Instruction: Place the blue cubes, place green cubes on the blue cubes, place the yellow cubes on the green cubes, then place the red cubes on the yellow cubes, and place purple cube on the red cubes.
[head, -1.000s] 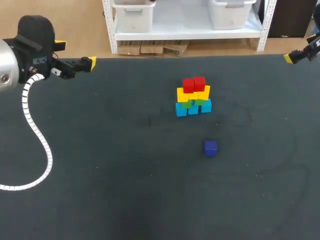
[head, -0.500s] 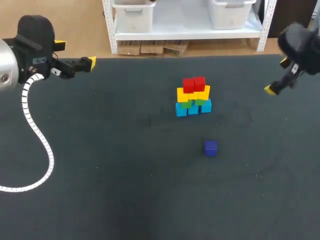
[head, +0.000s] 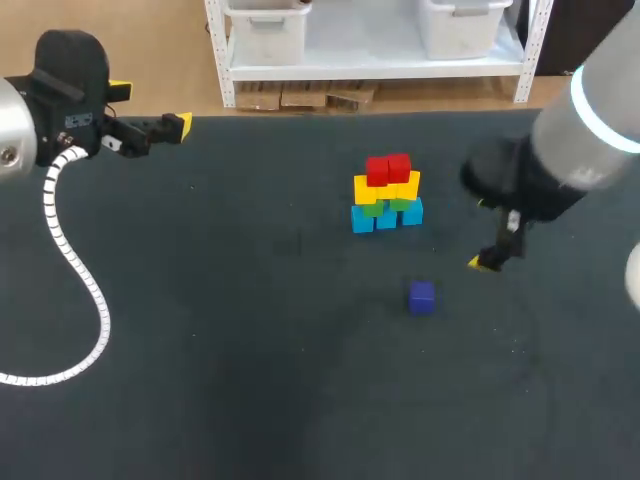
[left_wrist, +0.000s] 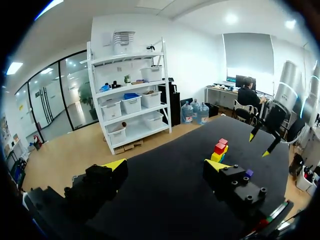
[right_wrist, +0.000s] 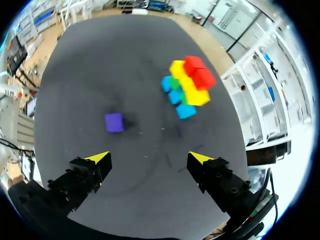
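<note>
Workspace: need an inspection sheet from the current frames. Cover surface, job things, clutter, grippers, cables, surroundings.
Surface: dark table, nothing spilled on it.
Job's things: one stack, with blue cubes at the base, green cubes on them, yellow cubes above, and red cubes on top. The purple cube sits alone on the table, apart from the stack, not yet placed.
Clutter: nothing seen.
Grippers: left gripper open and empty, at the table's far left corner. Right gripper open and empty, above the table with the purple cube ahead of it.
Cables: white coiled cable loops over the table's left side, away from the cubes.
Surroundings: nothing seen reaching over the table.
</note>
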